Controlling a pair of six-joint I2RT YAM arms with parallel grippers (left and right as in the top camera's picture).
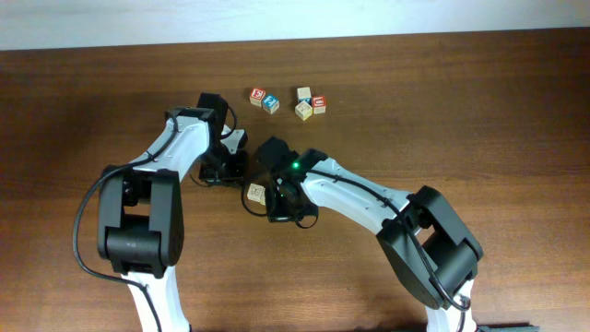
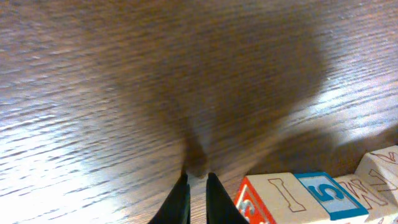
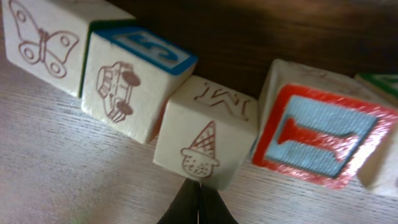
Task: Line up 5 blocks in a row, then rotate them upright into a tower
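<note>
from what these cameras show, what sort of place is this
Most likely a robotics lab or test bench: a left arm and a right arm work at a wooden table, with small alphabet blocks set out like practice props.

The blue-faced cube [image 2: 326, 190] reads 5, the red-framed cube [image 2: 280, 194] beside it I, the tan cube [image 2: 367, 191] M

One red-framed block [image 1: 257, 94] and a second red-framed block [image 1: 319, 104] are recorded at the two ends of a loose row toward the far side of the table [image 1: 461, 92]. A plain tan block [image 1: 303, 93] is noted close beside the second. Another tan block [image 1: 255, 193] lies well apart, nearer the front; a fifth, blue-faced, is beside the first red-framed one.
</note>
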